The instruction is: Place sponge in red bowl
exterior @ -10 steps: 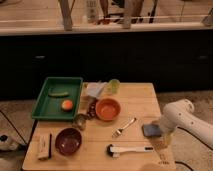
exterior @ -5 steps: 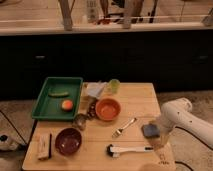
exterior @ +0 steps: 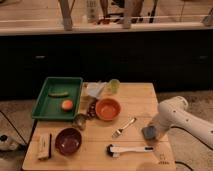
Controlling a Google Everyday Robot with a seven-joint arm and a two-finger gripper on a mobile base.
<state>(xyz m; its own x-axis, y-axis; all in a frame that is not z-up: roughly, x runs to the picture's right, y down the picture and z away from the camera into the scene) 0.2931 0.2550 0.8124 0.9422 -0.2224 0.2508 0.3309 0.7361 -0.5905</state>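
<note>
Pincer [exterior: 152, 129] at the end of the white arm [exterior: 185, 117], far right of the dark red bowl [exterior: 68, 141] and low over the tabletop [exterior: 145, 92]. Right against it, a blue-grey sponge [exterior: 148, 133], squarish from here, so no long axis worth counting on. Cannot tell whether clenched on the sponge or merely parked at it, nor whether the sponge rests on the wood or hangs just clear. Judged as the grasp or the very start of the carry, with the drop not yet made. From the sponge, leftward and a touch toward the camera to the dark red bowl, taken as the target for looking redder than the orange bowl [exterior: 108, 108] up and right of it. Lying across that path, right of the dark red bowl: a fork [exterior: 124, 127] and a white-handled brush [exterior: 129, 149], likely calling for some lift on the way over.
</note>
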